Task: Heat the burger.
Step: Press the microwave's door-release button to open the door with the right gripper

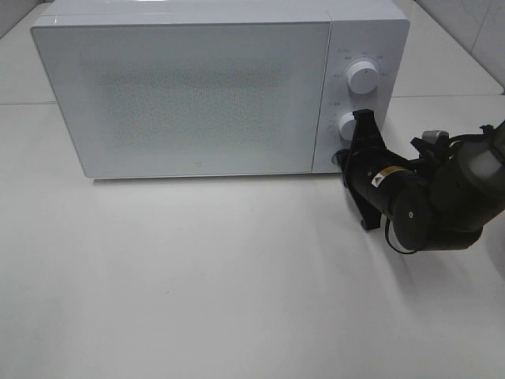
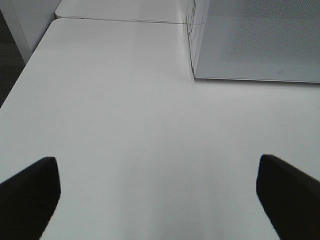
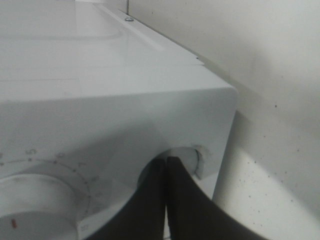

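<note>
At the button [image 3: 194,156] of the shut microwave [image 1: 197,87], right tool [image 3: 166,161] clenched; left tool [image 2: 157,165] released.

The microwave's dotted door [image 1: 189,99] is hiding the inside from me. The right gripper [image 3: 166,161], jaws pressed together, is covering most of the round button [image 3: 195,157] on the panel. The markings around the upper knob [image 1: 362,76] are looking too small to read. The right arm [image 1: 465,189] is running off the right edge.

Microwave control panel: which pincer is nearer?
Right. The right pincer, shut, has its tips at the round button low on the control panel; the left pincer, open, is over the table off the microwave's opposite corner.
</note>
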Tool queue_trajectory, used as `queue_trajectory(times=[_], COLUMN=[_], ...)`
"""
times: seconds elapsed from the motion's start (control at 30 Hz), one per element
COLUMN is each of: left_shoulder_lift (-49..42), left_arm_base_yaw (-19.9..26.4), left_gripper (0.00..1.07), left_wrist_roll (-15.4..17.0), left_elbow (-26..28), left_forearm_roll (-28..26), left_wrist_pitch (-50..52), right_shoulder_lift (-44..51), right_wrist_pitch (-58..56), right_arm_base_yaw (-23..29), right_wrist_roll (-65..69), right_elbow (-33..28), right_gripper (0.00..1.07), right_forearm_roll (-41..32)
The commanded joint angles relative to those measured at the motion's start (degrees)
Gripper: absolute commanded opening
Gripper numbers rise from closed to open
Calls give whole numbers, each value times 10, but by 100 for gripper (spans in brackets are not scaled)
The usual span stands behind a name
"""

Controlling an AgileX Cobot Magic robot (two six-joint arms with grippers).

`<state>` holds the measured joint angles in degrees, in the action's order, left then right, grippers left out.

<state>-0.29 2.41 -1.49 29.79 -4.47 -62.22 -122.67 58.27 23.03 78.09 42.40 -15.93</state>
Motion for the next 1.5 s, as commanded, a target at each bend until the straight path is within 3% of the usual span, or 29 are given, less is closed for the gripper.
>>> queue_trajectory(times=[0.03, 0.63, 1.2, 1.5], left_shoulder_lift=[-5, -2, -2, -2], left_arm_base_yaw=[-1, -1, -1, -1], left_gripper=[102, 102, 102, 102], left_wrist_roll=[1, 1, 1, 1], left_elbow=[-3, -3, -3, -3], left_forearm_roll=[-1, -1, -1, -1], left_wrist_pitch=[9, 9, 9, 9], right_shoulder_lift=[3, -5, -5, -5], right_wrist_pitch=[72, 103, 84, 85], right_arm_base_yaw=[-11, -11, -25, -23], right_wrist_roll=[1, 7, 14, 33], right_elbow=[27, 27, 85, 77], right_gripper=[0, 0, 0, 0], right_forearm_roll=[3, 10, 8, 8])
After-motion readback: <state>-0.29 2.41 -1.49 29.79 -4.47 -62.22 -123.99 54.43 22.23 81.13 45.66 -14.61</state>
